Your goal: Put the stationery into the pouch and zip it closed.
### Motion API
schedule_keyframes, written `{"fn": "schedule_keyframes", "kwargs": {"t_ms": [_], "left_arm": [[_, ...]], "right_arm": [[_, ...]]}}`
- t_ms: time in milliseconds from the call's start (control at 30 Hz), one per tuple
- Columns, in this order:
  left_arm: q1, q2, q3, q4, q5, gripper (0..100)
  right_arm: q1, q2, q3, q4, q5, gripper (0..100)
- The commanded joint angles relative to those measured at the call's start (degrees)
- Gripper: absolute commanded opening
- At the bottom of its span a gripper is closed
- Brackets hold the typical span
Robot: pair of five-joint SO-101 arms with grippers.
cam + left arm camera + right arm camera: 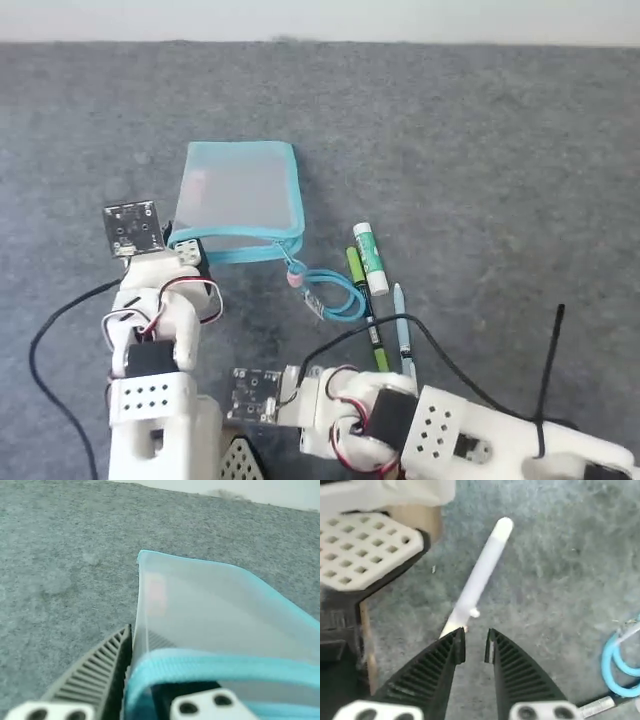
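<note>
Seemingly hardly begun: glue stick (371, 258), green pen (366, 308) and pale blue pen (403, 328) lying loose right of centre, outside the pouch (240, 195) at upper left of centre, zipping yet to come. Pouch's lower-left corner pinched in the left gripper (185, 248); right gripper (475, 637) parted narrowly on nothing, white pen (480, 575) just past its tips. Ample bare mat (480, 150) above and right; tighter low down among cables (551, 360).

We see a frosted clear pouch (240, 200) trimmed turquoise, a white-and-green glue stick (371, 258), a green pen (360, 290), a pale blue pen (402, 325), a white pen (480, 575) and ribbed black fingers (445, 665) on the mottled grey table (480, 130).
</note>
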Motion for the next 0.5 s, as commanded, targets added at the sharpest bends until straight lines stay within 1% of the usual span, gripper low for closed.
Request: {"fn": "schedule_keyframes", "kwargs": {"t_ms": [0, 67, 133, 400, 467], "left_arm": [[-0.3, 0.5, -3.2, -2.5, -0.3, 1], [-0.3, 0.5, -3.2, -2.5, -0.3, 1], [-0.2, 0.5, -3.2, -2.5, -0.3, 1], [-0.1, 0.5, -3.0, -2.5, -0.3, 1], [-0.1, 0.5, -2.9, -2.5, -0.4, 1]], "right_arm": [[-4.1, -1.2, 0.2, -1.2, -0.8, 8.5], [-7.0, -1.2, 1.0, -1.4, -0.8, 8.5], [-7.8, -1.2, 1.5, -2.3, -0.8, 8.5], [-6.9, -1.2, 5.9, -5.1, -0.4, 8.8], [-4.6, -1.2, 5.9, -5.1, -0.7, 12.8]]}}
